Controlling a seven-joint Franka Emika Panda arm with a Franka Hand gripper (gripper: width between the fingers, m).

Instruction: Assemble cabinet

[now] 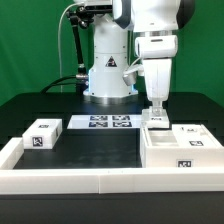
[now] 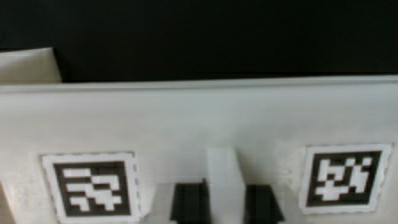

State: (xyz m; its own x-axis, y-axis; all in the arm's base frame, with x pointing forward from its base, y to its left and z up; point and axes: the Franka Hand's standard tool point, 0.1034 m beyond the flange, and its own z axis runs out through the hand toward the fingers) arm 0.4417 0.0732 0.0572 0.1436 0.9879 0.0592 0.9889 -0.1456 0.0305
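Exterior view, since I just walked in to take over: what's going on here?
The arm's tool is lowered by the cabinet on the exterior view's right, fingers closed on a thin white upright part of a separate tagged piece. A small tagged white block lies apart on the exterior view's left, untouched; the marker board lies between them, further back.

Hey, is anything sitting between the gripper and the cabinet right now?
Yes, the tagged white piece that the gripper holds. The gripper is down at the cabinet's back edge, its fingers closed either side of the piece's thin white rib between two tags. The small block lies apart, toward the exterior view's left.
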